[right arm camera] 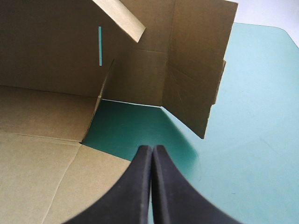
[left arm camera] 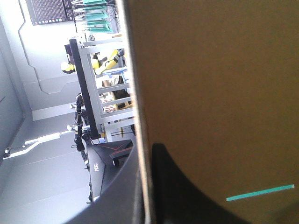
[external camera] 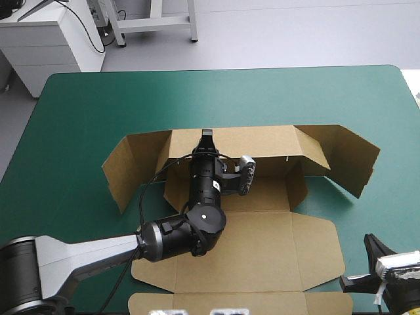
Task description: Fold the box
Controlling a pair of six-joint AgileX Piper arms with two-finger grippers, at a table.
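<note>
High view gives you the teal-green surface (external camera: 79, 105) with the brown box (external camera: 262, 236) lying on its near half. The sheet's broad panels lie flat toward the near edge. Along the box's far side the back wall (external camera: 269, 141) stands raised, and a side flap (external camera: 344, 154) angles forward at each end. Your left tool (external camera: 207, 136) reaches across the flat panels to that wall's top edge. Its wrist view shows the board's edge running between the fingers, which are pinched nearly together on the sheet. Your right tool (right arm camera: 152, 148) sits off the box's near right corner, fingers pressed into one point and holding nothing. It points at the bare notch between the flat panel and the right flap. A thin slot (right arm camera: 100, 45) in the wall shows teal-green through it. The main risk, as I judge it, is that nothing pins the flat panels. If you pull or push the wall with the left tool, the whole sheet may slide instead of bending at its crease. The hold is also only on a thin edge, so a twist could let the board slip out or kink it off the score. The loose flaps could swing and miss their tuck.
</note>
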